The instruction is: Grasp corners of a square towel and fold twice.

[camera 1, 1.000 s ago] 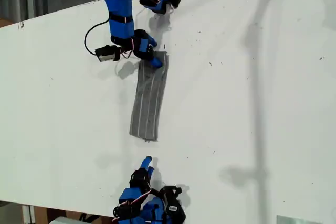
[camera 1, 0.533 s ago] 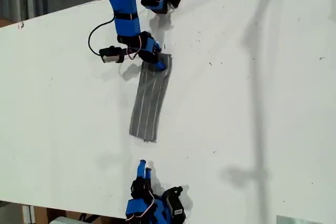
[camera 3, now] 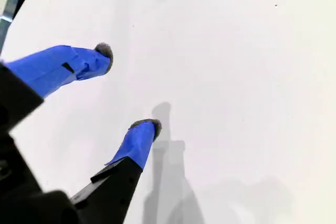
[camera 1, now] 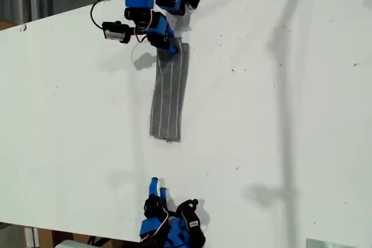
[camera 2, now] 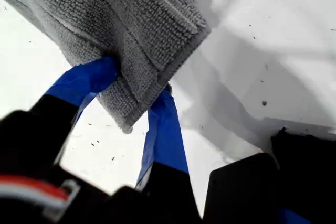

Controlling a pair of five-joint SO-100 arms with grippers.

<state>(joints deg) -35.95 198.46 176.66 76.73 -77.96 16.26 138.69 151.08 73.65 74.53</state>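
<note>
Since a second ago my first hand has dragged the towel toward the exterior view's top, and the cloth's far end has slid along with it. That hand is clamped on the folded end of the towel, which lies as a narrow striped strip on the white bench. My second hand sits spread and empty near the exterior view's bottom edge, well apart from the cloth. Risk, as I judge it: the pinch holds several layers near one corner, so a further pull could shed a layer or skew the strip.
</note>
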